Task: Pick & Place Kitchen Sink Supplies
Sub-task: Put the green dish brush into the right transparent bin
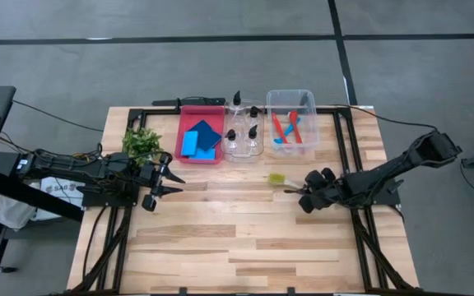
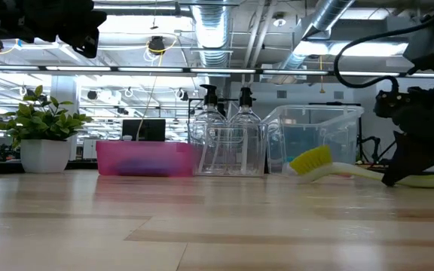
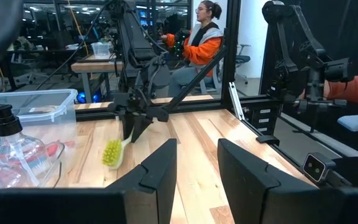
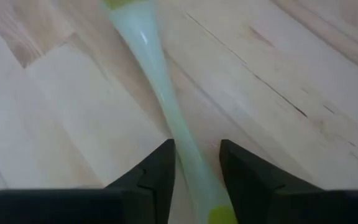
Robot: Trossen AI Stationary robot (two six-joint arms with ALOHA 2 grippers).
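A yellow-green brush (image 1: pixel 280 179) lies on the wooden table right of centre, with its bristle head (image 2: pixel 311 159) toward the bins and its pale handle (image 4: pixel 157 81) running under my right gripper (image 1: pixel 304 191). That gripper slants down to the table and is open, with one finger on each side of the handle. My left gripper (image 1: pixel 171 182) waits open and level at the table's left, touching nothing. Three blue pieces (image 1: pixel 202 138) lie in the red bin (image 1: pixel 181 131). Several pump bottles (image 1: pixel 243 131) stand beside it. My right gripper (image 4: pixel 197 148) straddles the brush handle around its middle, coming from above at a slant with its fingers across the handle. The handle lies close beside one finger (image 4: pixel 160 171), with a gap to the other. I cannot tell whether either touches. The brush rests on the table.
A clear bin (image 1: pixel 311 103) at the back right holds a red and a blue brush (image 1: pixel 286 128). A small potted plant (image 1: pixel 141 141) stands near my left gripper. Bare table lies toward the near edge. A seated person (image 3: pixel 197 46) shows beyond the table.
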